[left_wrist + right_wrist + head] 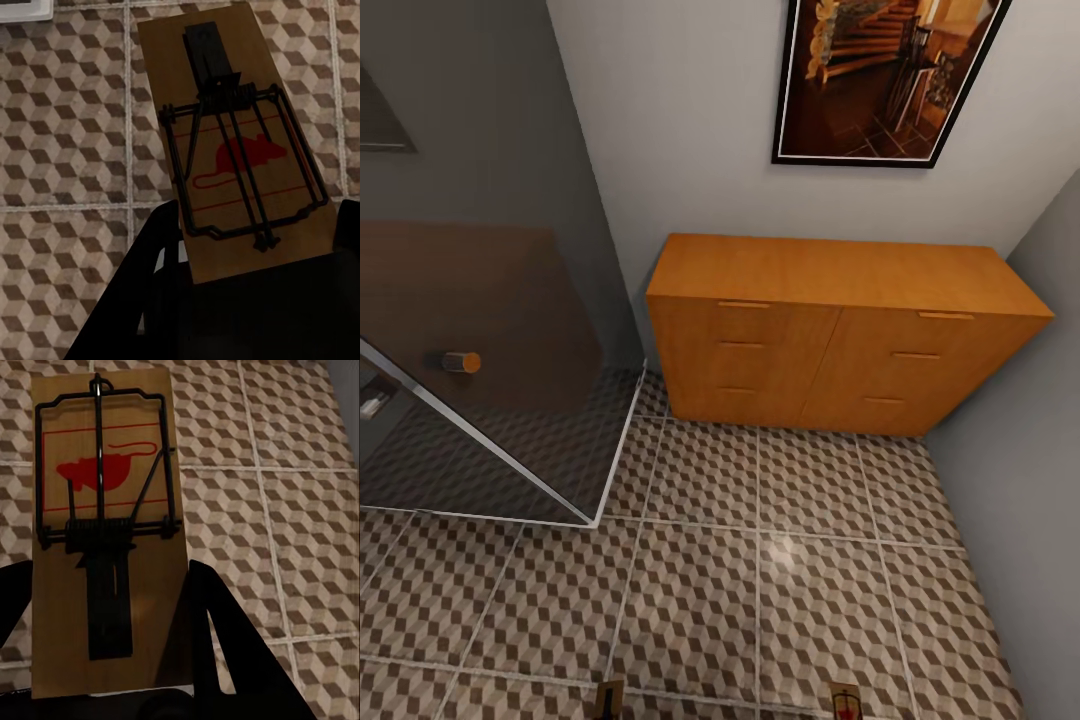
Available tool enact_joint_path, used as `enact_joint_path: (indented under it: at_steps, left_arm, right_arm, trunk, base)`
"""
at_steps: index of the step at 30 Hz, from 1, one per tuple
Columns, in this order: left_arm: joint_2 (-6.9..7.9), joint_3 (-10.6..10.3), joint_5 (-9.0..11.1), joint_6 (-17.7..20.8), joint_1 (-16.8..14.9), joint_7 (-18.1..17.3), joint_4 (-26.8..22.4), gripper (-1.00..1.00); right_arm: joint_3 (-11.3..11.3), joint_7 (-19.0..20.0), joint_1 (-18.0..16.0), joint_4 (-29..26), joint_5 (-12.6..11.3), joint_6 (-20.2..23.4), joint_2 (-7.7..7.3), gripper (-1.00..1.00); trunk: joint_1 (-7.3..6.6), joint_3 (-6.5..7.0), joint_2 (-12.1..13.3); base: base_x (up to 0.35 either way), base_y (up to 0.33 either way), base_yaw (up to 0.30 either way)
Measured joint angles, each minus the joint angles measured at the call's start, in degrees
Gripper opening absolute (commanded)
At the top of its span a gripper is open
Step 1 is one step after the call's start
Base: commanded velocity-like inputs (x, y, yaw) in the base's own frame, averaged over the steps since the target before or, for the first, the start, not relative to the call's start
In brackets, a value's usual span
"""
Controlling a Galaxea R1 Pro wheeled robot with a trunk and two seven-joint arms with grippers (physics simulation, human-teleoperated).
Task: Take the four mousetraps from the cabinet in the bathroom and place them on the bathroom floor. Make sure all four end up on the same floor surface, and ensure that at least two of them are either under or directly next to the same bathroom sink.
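Note:
The orange-brown cabinet (840,330) stands against the far wall with all its drawers shut. In the left wrist view a mousetrap (240,142) with a red mouse print sits between dark fingers (154,255), my left gripper (255,251) shut on it above the cube-patterned bathroom floor (67,135). My right gripper (109,607) is shut on a second mousetrap (105,510) over the same tiles. The tips of both mousetraps (608,698) (846,703) peek in at the head view's lower edge. The sink is out of view.
A tinted glass shower panel (490,350) with a round knob (460,362) juts in from the left. A grey wall (1020,480) closes the right side. A framed picture (885,80) hangs above the cabinet. Open tiled floor (760,560) lies before the cabinet.

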Motion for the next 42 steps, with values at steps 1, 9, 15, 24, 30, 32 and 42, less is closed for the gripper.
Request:
enact_joint_path:
  at_steps: [1,9,15,24,30,32,42]
  left_arm:
    - [0.0,0.0,0.0,0.0,0.0,0.0,0.0,-1.0]
    - [0.08,0.0,0.0,0.0,0.0,0.0,0.08,-1.0]
    - [0.09,0.0,0.0,0.0,0.0,0.01,0.09,-1.0]
    - [0.09,0.0,0.0,0.0,0.0,0.01,0.09,-1.0]
    - [0.09,0.0,0.0,0.01,0.0,0.01,0.09,-1.0]
    - [0.09,0.0,0.0,0.01,0.0,0.01,0.09,-1.0]
    - [0.09,0.0,0.0,0.03,0.0,0.01,0.09,-1.0]
  right_arm:
    - [0.02,-0.05,0.0,0.0,0.02,0.01,0.05,-1.0]
    - [-0.02,-0.08,0.01,0.01,-0.03,0.0,0.25,-1.0]
    - [-0.01,-0.15,0.05,0.0,-0.02,0.01,0.39,-1.0]
    - [-0.01,-0.16,0.02,0.0,-0.11,0.0,0.41,-1.0]
    - [-0.05,-0.13,0.05,0.0,-0.12,0.0,0.4,-1.0]
    - [-0.08,-0.14,0.06,0.0,-0.13,0.0,0.4,-1.0]
    - [-0.01,-0.03,0.05,0.05,0.04,0.0,-0.29,-1.0]
  trunk:
    - [0.0,0.0,0.0]
    - [0.0,0.0,0.0]
    - [0.0,0.0,0.0]
    - [0.0,0.21,0.0]
    - [0.0,0.23,0.0]
    - [0.0,0.23,0.0]
    - [0.0,0.23,0.0]
  base:
    - [0.0,0.0,0.0]
    - [0.0,0.0,0.0]
    - [0.0,0.0,0.0]
    - [0.0,0.0,0.0]
    - [0.0,0.0,0.0]
    - [0.0,0.0,0.0]
    - [0.0,0.0,0.0]
